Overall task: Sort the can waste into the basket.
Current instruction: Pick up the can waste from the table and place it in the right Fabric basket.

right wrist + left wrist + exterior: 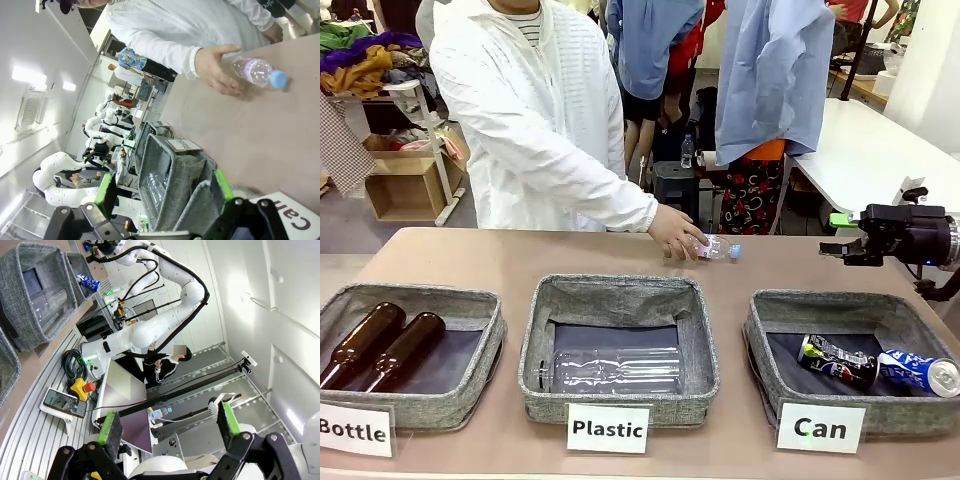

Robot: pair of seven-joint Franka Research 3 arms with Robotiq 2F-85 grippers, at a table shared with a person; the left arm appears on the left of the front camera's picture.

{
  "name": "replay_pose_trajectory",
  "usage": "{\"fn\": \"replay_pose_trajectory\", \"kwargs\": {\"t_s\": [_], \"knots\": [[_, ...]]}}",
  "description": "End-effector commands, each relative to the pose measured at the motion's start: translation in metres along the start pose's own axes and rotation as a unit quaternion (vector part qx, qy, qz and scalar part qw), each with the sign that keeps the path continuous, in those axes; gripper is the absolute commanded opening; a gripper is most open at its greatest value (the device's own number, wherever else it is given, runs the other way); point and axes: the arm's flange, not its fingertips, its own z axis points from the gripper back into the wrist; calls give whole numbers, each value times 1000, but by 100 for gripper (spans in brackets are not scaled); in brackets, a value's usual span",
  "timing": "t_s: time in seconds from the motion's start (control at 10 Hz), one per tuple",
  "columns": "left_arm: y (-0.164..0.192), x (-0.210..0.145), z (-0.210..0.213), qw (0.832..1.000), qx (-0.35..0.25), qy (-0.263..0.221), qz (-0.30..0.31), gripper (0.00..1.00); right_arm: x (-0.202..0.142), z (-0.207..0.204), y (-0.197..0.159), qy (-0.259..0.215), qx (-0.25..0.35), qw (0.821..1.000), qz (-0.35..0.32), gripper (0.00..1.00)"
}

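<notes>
Cans, both of them, lie on their sides in the basket (pixel 775 335) marked "Can", at the right end of our row: the black can (pixel 837 360) toward the middle of the dark lining, the blue can (pixel 918 371) touching it and reaching toward the right wall. To its left sits the basket marked "Plastic" (pixel 705 345) with a clear plastic bottle (pixel 615 370) lying flat inside, and further left the basket marked "Bottle" (pixel 490 340) holds two brown glass bottles (pixel 382 347) side by side.

Our right gripper (pixel 841 236) hovers above the table (pixel 470 255) behind the can basket, its green-padded fingers spread wide with nothing between them. In our left wrist view the left gripper (pixel 170 427) points away from the table, fingers likewise wide apart and empty.

Across from us the person's hand (pixel 675 232) rests on the far side of the table, fingers on a small clear water bottle (pixel 715 248) with a blue cap, lying on its side; whether the hand grips it or merely touches it we cannot quite tell.
</notes>
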Motion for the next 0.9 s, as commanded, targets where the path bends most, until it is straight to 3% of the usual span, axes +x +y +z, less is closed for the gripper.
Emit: {"fn": "replay_pose_trajectory", "kwargs": {"t_s": [0.0, 0.8], "knots": [[-2, -1, 0, 1000, -5, 2, -12, 100, 1, -2, 2, -6, -4, 1000, 10, 100], [-2, -1, 0, 1000, -5, 2, -12, 100, 1, -2, 2, -6, -4, 1000, 10, 100]]}}
